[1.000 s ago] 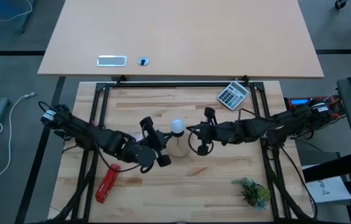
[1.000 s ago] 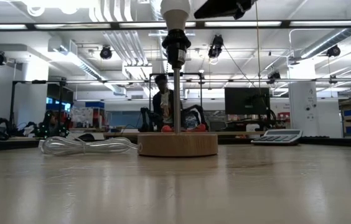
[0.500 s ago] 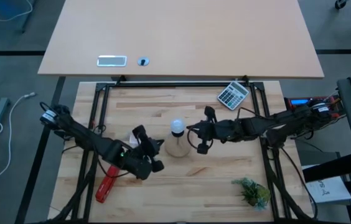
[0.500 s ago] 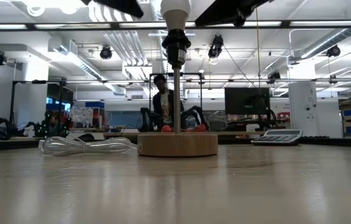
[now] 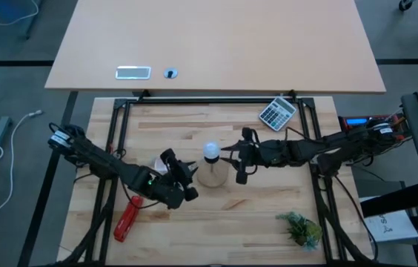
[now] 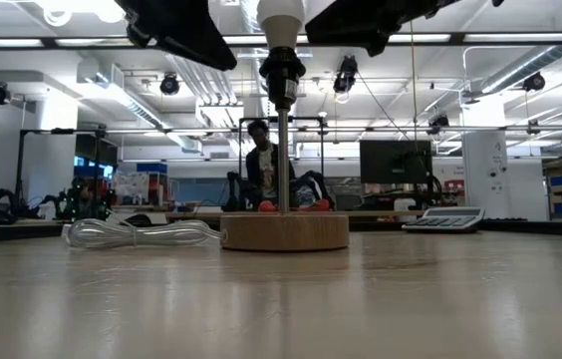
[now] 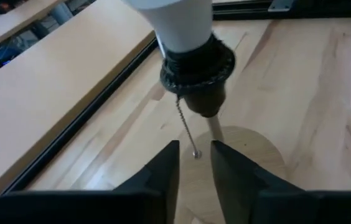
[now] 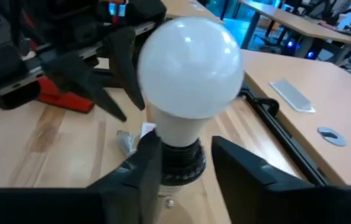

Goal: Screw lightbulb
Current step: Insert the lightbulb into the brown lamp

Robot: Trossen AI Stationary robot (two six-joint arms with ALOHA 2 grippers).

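High view: one lightbulb in socket; two pincers, left, right, both released, flanking.

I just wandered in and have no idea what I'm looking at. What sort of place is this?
Most likely a robotics lab or workshop. Two dark robot arms work at a wooden table around a lightbulb on a stand, and behind it the low view shows a monitor, benches of equipment and exposed ceiling ducts.

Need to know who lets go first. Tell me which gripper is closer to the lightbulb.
The right gripper: its fingers flank the socket below the lightbulb. The left gripper sits apart.
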